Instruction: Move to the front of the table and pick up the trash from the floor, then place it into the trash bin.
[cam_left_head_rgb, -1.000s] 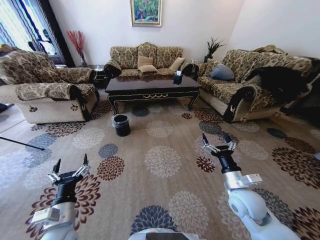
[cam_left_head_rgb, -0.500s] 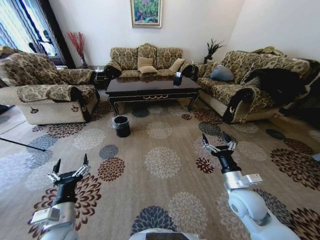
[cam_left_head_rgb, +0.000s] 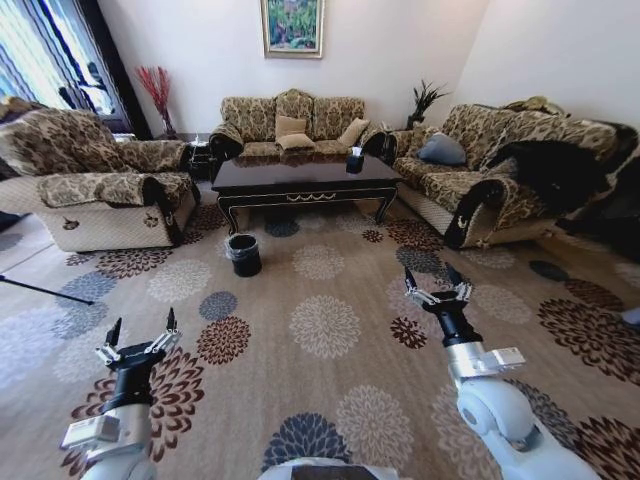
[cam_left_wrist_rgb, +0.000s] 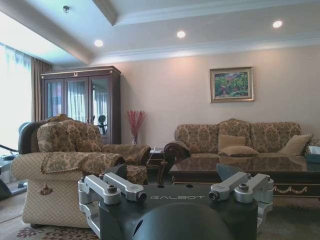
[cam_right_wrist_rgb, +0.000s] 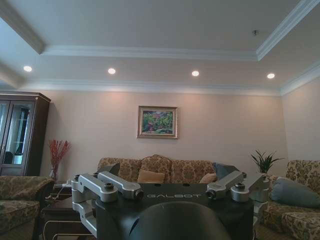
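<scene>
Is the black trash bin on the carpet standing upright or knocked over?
Upright. In the head view the trash bin stands on the carpet by the table's front left leg, its bag-lined rim facing up.

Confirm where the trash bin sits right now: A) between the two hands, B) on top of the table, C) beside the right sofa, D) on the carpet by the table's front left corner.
D: the trash bin stands on the carpet just before the left front leg of the table.
</scene>
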